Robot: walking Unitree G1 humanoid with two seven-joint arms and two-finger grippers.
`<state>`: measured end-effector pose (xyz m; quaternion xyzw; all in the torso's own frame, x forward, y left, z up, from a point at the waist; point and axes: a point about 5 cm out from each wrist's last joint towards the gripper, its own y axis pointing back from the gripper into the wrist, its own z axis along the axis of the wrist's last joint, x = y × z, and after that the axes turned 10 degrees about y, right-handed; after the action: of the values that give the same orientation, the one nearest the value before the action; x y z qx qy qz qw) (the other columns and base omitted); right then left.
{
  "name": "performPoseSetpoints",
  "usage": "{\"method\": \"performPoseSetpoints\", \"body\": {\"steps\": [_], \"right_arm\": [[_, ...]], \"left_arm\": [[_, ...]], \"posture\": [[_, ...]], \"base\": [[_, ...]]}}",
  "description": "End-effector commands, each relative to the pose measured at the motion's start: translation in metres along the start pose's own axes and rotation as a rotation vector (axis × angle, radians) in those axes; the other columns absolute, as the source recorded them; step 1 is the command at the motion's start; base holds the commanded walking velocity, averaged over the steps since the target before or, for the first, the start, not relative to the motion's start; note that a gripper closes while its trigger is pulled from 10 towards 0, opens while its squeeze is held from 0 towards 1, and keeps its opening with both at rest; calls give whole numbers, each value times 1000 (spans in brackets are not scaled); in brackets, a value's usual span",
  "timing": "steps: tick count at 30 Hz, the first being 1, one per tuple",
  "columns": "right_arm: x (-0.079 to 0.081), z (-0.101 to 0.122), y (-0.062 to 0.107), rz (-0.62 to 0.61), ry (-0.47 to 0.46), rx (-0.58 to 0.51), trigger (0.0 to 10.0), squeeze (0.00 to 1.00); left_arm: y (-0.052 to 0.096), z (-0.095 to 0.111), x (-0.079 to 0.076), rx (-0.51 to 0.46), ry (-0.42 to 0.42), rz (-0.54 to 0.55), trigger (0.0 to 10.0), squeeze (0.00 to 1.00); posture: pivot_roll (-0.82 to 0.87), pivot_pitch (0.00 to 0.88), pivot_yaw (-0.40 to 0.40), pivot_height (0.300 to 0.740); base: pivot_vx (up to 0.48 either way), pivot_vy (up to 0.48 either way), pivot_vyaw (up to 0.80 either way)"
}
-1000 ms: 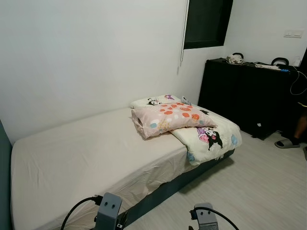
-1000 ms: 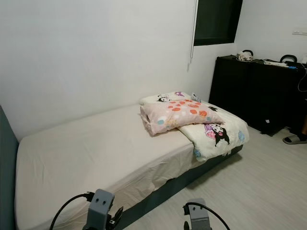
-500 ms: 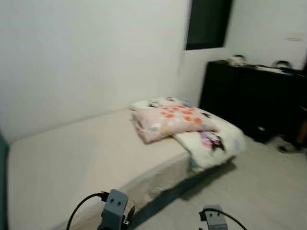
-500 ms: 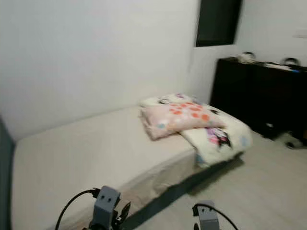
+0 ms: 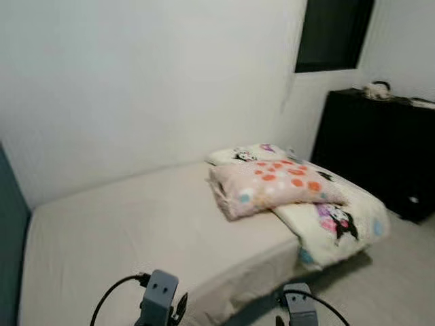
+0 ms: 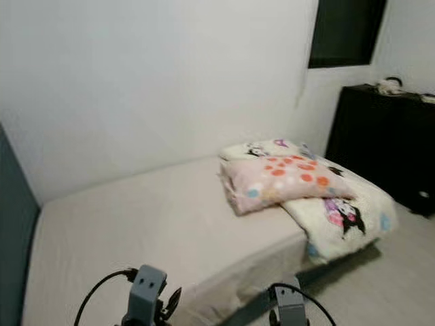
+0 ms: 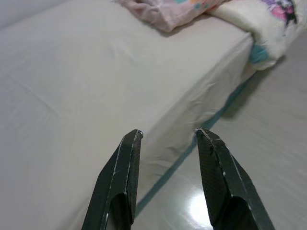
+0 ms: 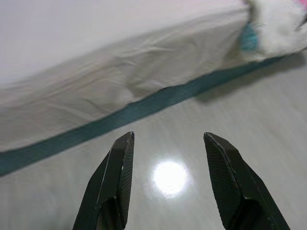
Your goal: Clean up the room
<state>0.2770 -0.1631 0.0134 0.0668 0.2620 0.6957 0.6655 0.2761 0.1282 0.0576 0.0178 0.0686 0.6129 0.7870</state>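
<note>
A bed (image 5: 122,224) with a cream sheet stands against the white wall. At its far right end a pink pillow (image 5: 272,185) with orange dots lies on a folded white cartoon-print quilt (image 5: 333,221) that hangs over the mattress edge. Both arms hang low at the bottom of the eye views. My left gripper (image 7: 168,136) is open above the bed's near edge, nothing between its fingers. Over the pale floor beside the bed's teal base, my right gripper (image 8: 168,139) is open and holds nothing.
A black cabinet (image 5: 380,146) stands at the right wall with a small object (image 5: 376,89) on top. A dark window (image 5: 333,34) is above it. A teal headboard (image 5: 10,224) rises at the left. Pale wood floor (image 5: 408,272) runs right of the bed.
The camera has swung left and moved closer to the bed: pillow, quilt and cabinet have shifted right in the view. The person's foot and sandal at the right edge have left the view.
</note>
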Motion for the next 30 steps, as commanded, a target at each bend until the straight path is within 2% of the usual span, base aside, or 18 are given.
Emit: {"method": "performPoseSetpoints", "body": {"steps": [1,11,25,30], "right_arm": [[-1,-7,2,-4,-8,28,10000,0],[0,-5,1,1,35,19,10000,0],[1,-5,1,11,53,14,10000,0],[0,-6,1,11,27,19,10000,0]], "left_arm": [[0,-1,0,7,2,0,10000,0],[0,-1,-1,5,-1,-5,10000,0],[0,-1,-1,5,-1,-6,10000,0],[0,-1,-1,7,-2,-6,10000,0]], "posture": [[-19,87,-14,740],[-19,83,-10,740],[-19,82,-11,740],[-20,81,-10,740]], "base": [[356,0,0],[351,0,0],[342,0,771],[337,0,0]]}}
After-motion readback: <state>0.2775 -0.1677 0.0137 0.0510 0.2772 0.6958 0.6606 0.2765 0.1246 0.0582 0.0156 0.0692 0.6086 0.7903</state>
